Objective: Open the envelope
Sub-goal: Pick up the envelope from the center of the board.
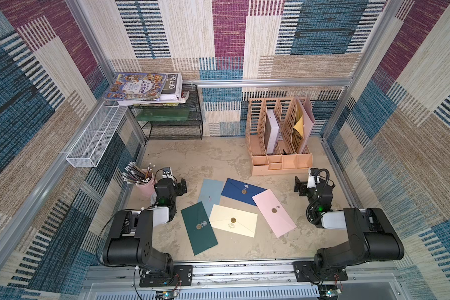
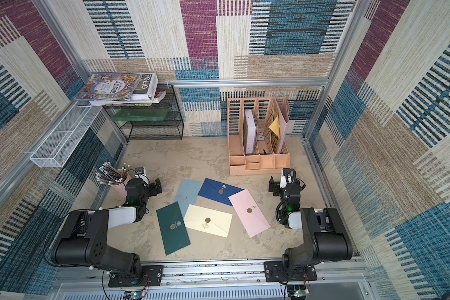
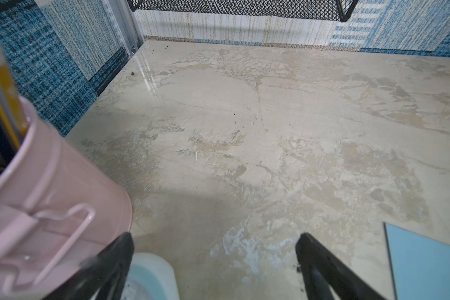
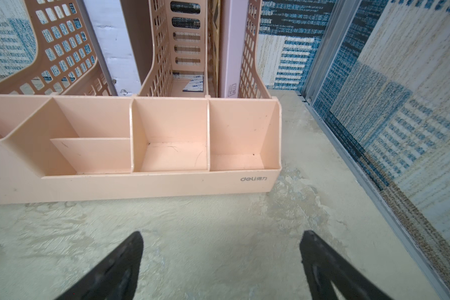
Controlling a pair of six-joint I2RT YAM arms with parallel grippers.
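Several sealed envelopes lie overlapping mid-table in both top views: dark green (image 1: pixel 199 228), cream (image 1: pixel 233 220), light blue (image 1: pixel 211 193), navy (image 1: pixel 240 192) and pink (image 1: pixel 273 211), most with a round wax seal facing up. My left gripper (image 1: pixel 181 187) hovers left of the light blue envelope, open and empty. In the left wrist view the left gripper (image 3: pixel 215 239) spreads over bare table, with a corner of the light blue envelope (image 3: pixel 426 265) at the side. My right gripper (image 1: pixel 299 187) stands right of the navy envelope, open over bare table (image 4: pixel 222 236).
A pink pencil cup (image 1: pixel 144 183) stands close beside the left gripper, with a small white container (image 3: pixel 151 275) under its finger. A peach desk organizer (image 4: pixel 140 181) sits just beyond the right gripper. A black mesh rack (image 1: pixel 172 122) with books stands at the back left.
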